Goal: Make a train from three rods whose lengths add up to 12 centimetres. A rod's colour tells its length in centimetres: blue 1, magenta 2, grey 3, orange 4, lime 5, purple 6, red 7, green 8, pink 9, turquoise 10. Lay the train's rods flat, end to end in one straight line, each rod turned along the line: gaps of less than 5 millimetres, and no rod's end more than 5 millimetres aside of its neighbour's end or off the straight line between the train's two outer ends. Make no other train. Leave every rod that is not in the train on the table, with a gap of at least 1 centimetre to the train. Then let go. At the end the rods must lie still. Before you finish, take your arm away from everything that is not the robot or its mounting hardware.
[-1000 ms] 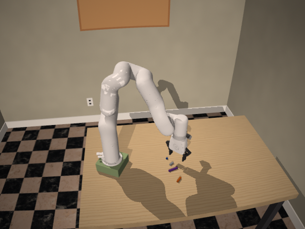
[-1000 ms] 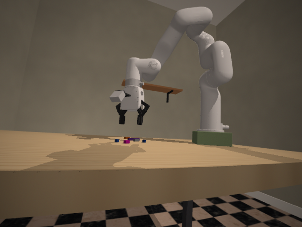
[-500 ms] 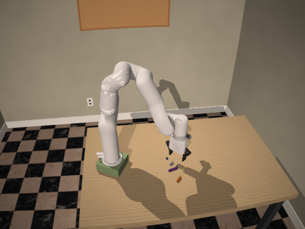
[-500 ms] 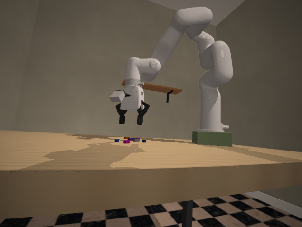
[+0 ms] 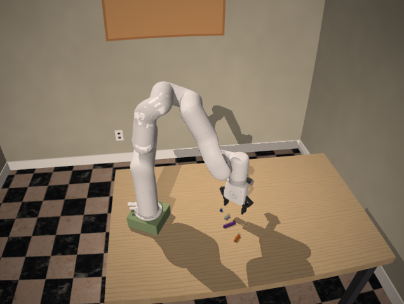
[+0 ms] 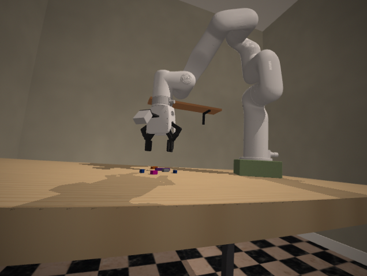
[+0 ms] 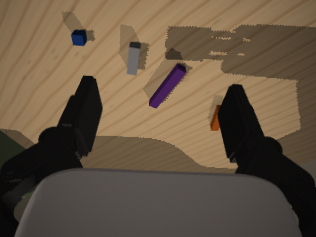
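Orange rod [image 7: 215,120] partly behind the tool's right-hand finger [image 7: 237,121] in wrist view.

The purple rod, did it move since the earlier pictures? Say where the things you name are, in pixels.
No. In the top view, the purple rod [image 5: 228,224] [image 6: 161,168] [image 7: 168,85] lies in the same spot on the table, still beside the grey rod [image 5: 227,216] [image 6: 165,170] [image 7: 133,59].
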Controlling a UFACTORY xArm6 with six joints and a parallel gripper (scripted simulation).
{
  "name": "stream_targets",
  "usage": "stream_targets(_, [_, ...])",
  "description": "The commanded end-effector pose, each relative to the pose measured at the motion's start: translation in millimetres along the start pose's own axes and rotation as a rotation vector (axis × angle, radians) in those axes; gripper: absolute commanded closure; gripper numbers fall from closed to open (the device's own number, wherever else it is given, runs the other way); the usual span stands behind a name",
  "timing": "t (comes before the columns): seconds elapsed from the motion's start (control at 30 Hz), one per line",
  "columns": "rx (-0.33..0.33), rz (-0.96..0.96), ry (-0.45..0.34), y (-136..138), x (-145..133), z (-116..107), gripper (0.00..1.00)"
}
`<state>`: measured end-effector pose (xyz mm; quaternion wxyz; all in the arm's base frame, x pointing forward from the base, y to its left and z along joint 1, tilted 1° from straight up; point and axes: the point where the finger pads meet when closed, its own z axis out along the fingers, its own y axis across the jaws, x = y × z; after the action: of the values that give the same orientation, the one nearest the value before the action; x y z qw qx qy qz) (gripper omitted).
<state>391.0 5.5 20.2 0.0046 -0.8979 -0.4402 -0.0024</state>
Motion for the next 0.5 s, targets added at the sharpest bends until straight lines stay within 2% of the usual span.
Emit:
stream_targets(0.0, [-0.003, 0.0, 0.002, 1, 1, -1, 0.0])
stream_targets(0.37, [-0.003, 0.0, 0.002, 2, 0, -1, 0.0])
stream_targets(0.47, [-0.003, 0.0, 0.002, 25, -20, -1, 0.0])
